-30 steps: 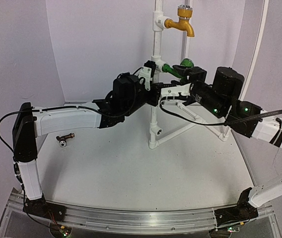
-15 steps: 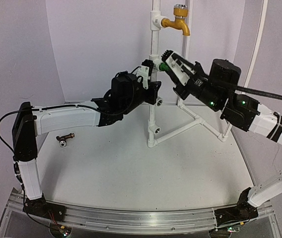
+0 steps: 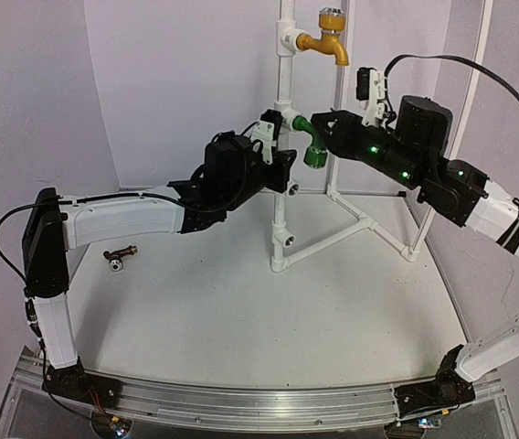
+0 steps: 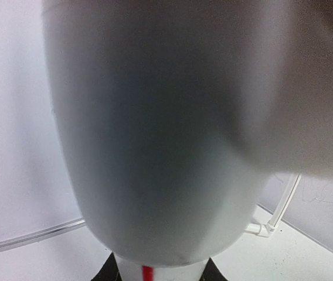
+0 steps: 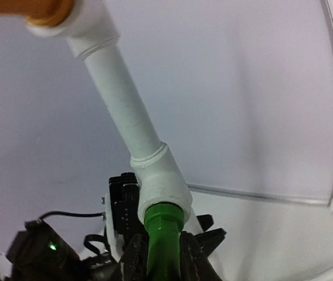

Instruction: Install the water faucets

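Note:
The green faucet point(image 3: 311, 139) sticks out of the middle socket of the white pipe stand point(image 3: 283, 84), its free end hanging down. My right gripper point(image 3: 325, 133) is shut on it from the right. In the right wrist view its black fingers point(image 5: 134, 257) clamp the green faucet point(image 5: 165, 234) just below the socket point(image 5: 162, 186). My left gripper point(image 3: 280, 170) is shut on the stand's upright post from the left, and the post point(image 4: 155, 146) fills the left wrist view. The dark brown faucet point(image 3: 120, 255) lies on the table at the left.
A yellow-orange faucet point(image 3: 329, 42) is fitted in the stand's top socket. The stand's angled legs point(image 3: 351, 219) spread over the table at the back right. A lower socket point(image 3: 289, 240) on the post faces forward. A flat white wall point(image 3: 168, 82) closes the back.
My right gripper has rolled over, moved up to the green faucet and shut on it. The faucet's free end now hangs down. The left arm has not moved.

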### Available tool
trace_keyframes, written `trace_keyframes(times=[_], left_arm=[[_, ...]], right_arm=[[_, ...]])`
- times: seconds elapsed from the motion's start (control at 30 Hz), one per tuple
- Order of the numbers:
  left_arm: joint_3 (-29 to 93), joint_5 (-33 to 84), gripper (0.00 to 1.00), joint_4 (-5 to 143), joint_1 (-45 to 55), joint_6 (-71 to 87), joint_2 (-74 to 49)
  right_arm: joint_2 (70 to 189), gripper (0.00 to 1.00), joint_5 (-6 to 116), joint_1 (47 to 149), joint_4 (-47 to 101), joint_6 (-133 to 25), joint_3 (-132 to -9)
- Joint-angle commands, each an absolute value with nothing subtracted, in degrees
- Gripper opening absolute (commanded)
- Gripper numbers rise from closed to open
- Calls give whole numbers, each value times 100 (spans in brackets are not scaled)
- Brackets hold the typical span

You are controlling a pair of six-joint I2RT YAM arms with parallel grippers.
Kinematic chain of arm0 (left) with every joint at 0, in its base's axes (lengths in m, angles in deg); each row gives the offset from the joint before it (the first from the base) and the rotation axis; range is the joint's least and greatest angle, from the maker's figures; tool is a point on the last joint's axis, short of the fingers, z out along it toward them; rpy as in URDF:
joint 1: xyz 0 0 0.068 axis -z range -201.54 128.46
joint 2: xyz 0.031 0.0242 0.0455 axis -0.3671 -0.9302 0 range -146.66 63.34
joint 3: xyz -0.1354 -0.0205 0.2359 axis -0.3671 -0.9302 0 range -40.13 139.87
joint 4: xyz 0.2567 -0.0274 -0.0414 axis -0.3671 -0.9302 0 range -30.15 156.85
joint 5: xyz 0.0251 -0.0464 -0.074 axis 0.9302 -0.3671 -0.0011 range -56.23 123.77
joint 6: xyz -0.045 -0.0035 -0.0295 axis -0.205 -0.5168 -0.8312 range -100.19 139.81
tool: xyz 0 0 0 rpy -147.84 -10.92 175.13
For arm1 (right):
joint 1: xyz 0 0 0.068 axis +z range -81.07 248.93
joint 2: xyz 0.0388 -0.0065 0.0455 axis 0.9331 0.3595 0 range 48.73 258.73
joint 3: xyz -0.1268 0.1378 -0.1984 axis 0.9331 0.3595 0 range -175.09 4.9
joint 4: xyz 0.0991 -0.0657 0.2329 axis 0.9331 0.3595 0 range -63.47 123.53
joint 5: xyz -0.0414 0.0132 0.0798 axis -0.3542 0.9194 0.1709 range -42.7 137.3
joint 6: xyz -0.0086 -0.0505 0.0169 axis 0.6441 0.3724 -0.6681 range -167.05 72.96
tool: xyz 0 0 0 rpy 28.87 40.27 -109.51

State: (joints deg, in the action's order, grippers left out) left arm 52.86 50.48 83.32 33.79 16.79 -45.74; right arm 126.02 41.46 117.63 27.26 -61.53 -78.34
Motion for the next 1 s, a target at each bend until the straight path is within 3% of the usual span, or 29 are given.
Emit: trace_keyframes(times=[0.0, 0.03, 0.1, 0.2, 0.33, 0.43, 0.77, 0.97], left_arm=[[5110, 5104, 0, 7034, 3392, 1413, -4955], [5110, 5101, 0, 7033, 3392, 1402, -4959], [5106, 5100, 0, 7029, 3392, 1391, -4943], [5095, 5100, 0, 7035, 3392, 1365, -4926], [5052, 5119, 0, 7025, 3391, 1364, -4896], [5001, 5135, 0, 7020, 3392, 1362, -4867], [5061, 5143, 0, 7004, 3393, 1382, -4909], [5107, 5178, 0, 6945, 3392, 1425, -4939]], right_arm=[[12417, 0, 5837, 11383, 2451, -9641, -8005], [12407, 0, 6202, 11274, 2265, -10135, -7938], [12378, 12, 6584, 11214, 1639, -11056, -7725], [12328, 35, 6928, 11208, 1336, -11136, -7744], [11904, 71, 6724, 11208, 1431, -9243, -7547], [11395, 93, 6135, 11208, 1691, -7005, -7140], [11034, 98, 5563, 11217, 3750, 1483, -7052], [10945, 97, 5160, 11226, 3367, 3796, -6933]])
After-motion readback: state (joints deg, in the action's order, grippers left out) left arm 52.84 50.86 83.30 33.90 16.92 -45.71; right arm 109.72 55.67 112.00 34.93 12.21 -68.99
